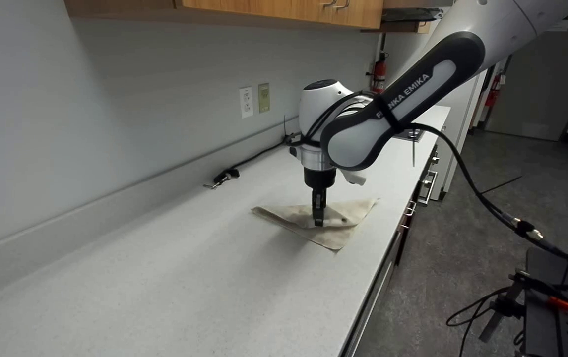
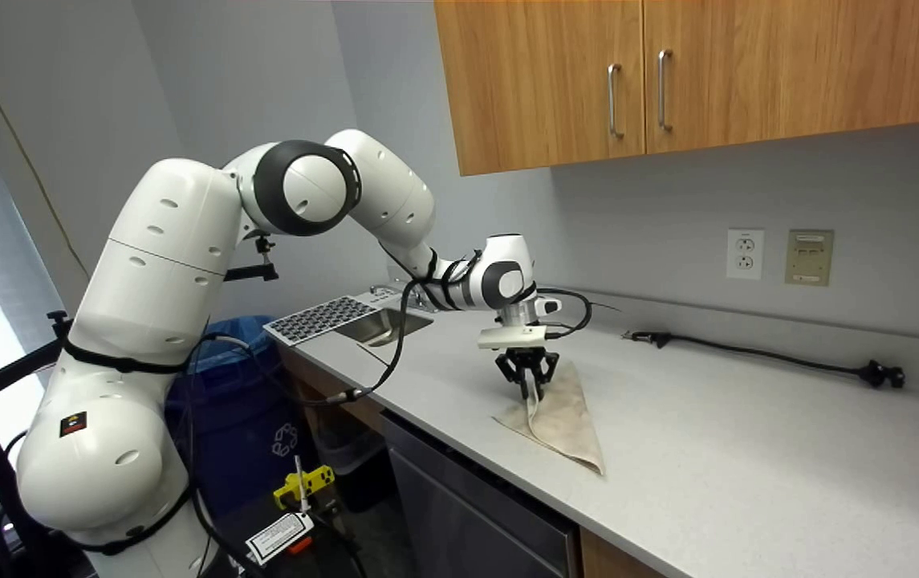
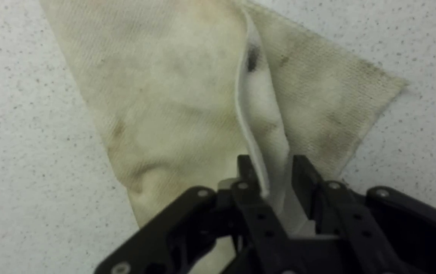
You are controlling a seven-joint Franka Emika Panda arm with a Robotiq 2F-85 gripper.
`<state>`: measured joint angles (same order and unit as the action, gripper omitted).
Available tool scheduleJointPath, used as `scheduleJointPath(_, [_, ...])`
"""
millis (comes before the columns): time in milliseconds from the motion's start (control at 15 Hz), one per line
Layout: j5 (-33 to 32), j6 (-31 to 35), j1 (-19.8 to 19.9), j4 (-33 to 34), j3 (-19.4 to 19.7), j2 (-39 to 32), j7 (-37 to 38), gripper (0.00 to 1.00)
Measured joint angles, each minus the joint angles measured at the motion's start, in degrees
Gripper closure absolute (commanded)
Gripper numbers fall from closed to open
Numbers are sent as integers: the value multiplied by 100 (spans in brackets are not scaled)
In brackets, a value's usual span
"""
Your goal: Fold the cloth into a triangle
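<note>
on a speckled counter (image 1: 164,277): a stained beige cloth (image 2: 567,417) lay doubled over itself in a rough three-cornered shape, seen in both exterior views, with the lone gripper (image 3: 273,167) down at a free edge of the fold.

left, by the wrist view: the broad upper layer (image 3: 164,95) spread out on that side of the jaws, largely flat, its outer margin bordering bare counter.

raised lip (image 3: 260,102), centre: the upper layer's edge stood up in a narrow strip, its long axis running down the view and straight into the space between the fingertips (image 3: 245,167).

jaws, centre: these stood apart and straddled the lip, one to either face, with no pinch evident; whether either brushed the fabric could not be told.

right: the lower layer (image 3: 324,95) lay exposed beyond the jaws, tapering to a corner (image 3: 391,83) that the lip fell short of.

what the next move hung on: with lip and gap in line, a rise straight up looked the safer exit, while a sideways slip could have pulled the edge askew. the triangle appeared nearly made; the lip, more likely than not, wanted laying down to the right, toward that corner, before the fold would sit flat.
</note>
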<state>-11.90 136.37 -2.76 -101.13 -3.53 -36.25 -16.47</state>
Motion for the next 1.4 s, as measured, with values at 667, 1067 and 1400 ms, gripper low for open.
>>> scheduleJointPath(667, [0,-1,0,-115,-4,34,-2,4])
scheduleJointPath(1067, [137,-71,6,-231,-107,55,-119,0])
scheduleJointPath(1400, [213,-444,6,-385,-262,150,-138,0])
